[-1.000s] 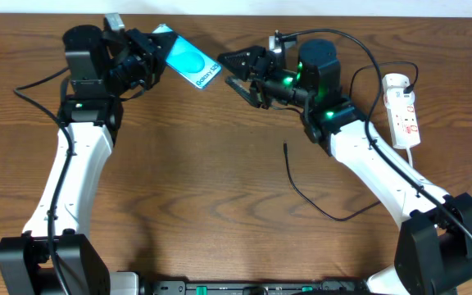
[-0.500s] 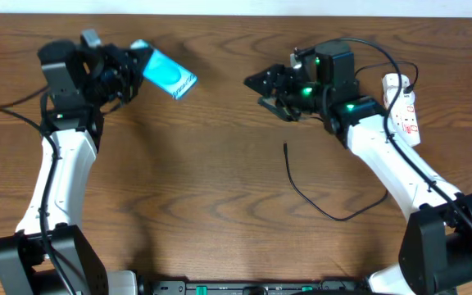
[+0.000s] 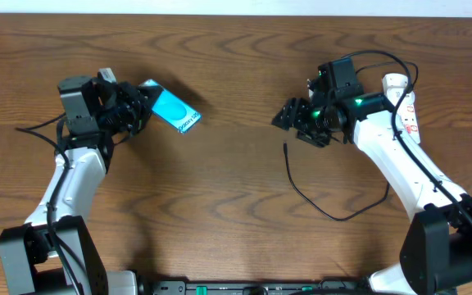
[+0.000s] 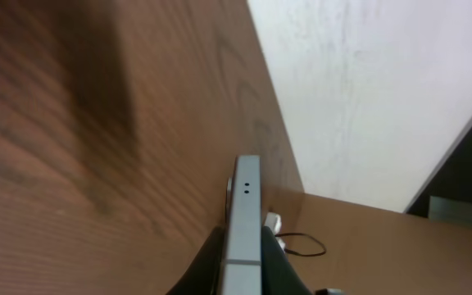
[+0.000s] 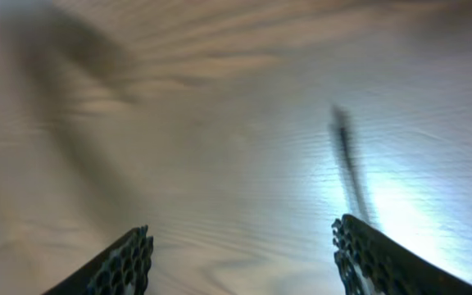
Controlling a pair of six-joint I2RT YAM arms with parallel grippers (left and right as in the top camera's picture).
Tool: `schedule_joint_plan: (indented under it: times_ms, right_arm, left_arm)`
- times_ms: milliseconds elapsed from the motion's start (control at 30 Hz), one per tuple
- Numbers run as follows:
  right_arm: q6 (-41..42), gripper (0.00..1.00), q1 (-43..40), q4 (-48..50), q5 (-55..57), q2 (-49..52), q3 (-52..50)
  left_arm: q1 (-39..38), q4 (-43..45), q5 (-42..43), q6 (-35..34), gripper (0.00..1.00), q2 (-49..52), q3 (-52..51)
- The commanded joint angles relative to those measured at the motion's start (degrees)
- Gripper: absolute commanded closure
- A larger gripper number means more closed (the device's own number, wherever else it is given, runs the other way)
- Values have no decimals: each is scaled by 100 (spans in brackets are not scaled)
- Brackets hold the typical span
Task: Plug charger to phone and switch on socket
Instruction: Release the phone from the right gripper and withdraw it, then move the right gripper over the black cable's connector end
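My left gripper (image 3: 138, 106) is shut on the phone (image 3: 173, 110), a slim smartphone with a turquoise screen, held above the table at the left. In the left wrist view the phone (image 4: 242, 221) shows edge-on between the fingers (image 4: 240, 274). The charger (image 3: 297, 184) is a thin black cable lying on the table; its plug tip (image 3: 285, 147) points to the far side. My right gripper (image 3: 289, 119) is open and empty, just above and beyond the plug tip. The cable tip (image 5: 344, 147) shows blurred ahead of the open fingers (image 5: 244, 262). The socket (image 3: 404, 106), a white power strip, lies at the right.
The wooden table (image 3: 220, 188) ends at a white wall along the far edge. The socket's white lead runs down under my right arm. A black robot cable (image 3: 31, 131) trails off the left arm.
My left gripper has brought the phone lower. My right gripper has swung right and toward me, down to the charger's plug tip.
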Motion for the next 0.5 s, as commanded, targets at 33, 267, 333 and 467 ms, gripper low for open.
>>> schedule_joint_plan:
  times_ms: [33,267,333,467]
  right_arm:
    - [-461,30,205,-754,1631,50,647]
    - [-498,28,577,-1624,2835,50,964]
    - [-496,28,625,-1690,2905,50,964]
    - [-496,28,647,-1665,2833,50,964]
  left_arm:
    - [17,66,133,199,92,-87,-155]
    - [17,501,317,175,93,-85,-365]
    - [17,807,562,177,93,-46,-382]
    - [13,1506,1084,151,92,203,-385]
